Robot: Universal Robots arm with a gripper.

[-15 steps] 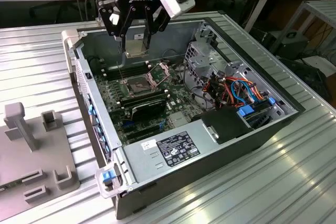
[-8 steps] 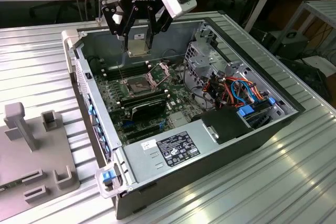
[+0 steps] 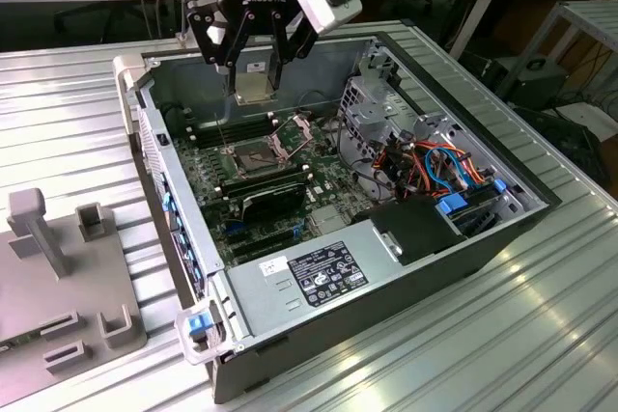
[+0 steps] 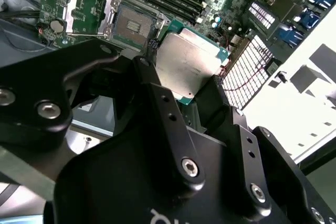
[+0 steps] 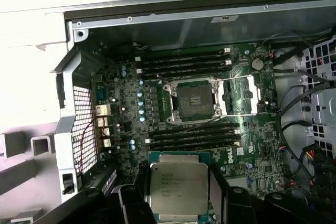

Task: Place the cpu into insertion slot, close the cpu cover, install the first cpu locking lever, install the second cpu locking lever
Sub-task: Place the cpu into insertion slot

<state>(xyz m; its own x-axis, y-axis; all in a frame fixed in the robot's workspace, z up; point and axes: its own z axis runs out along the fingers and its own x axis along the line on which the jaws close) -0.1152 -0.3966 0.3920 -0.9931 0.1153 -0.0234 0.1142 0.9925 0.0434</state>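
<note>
My gripper (image 3: 253,79) hangs over the open computer case, shut on the cpu (image 3: 253,85), a flat square chip with a silvery metal top. In both wrist views the cpu (image 5: 178,190) (image 4: 188,62) sits between the two black fingers (image 5: 137,195), held by its edges. The insertion slot (image 5: 196,100) (image 4: 132,24) (image 3: 251,155) lies bare on the green board below, some way off from the chip. The cpu cover (image 5: 239,96) (image 4: 84,8) (image 3: 291,132) is swung open beside the slot, its window showing the board.
Long black memory slots (image 5: 184,62) run on both sides of the socket. A black fan shroud (image 3: 273,196), the power supply (image 3: 323,272), a metal drive cage (image 3: 381,103) and coloured cables (image 3: 439,163) crowd the case. A grey fixture (image 3: 58,267) stands at the exterior view's left.
</note>
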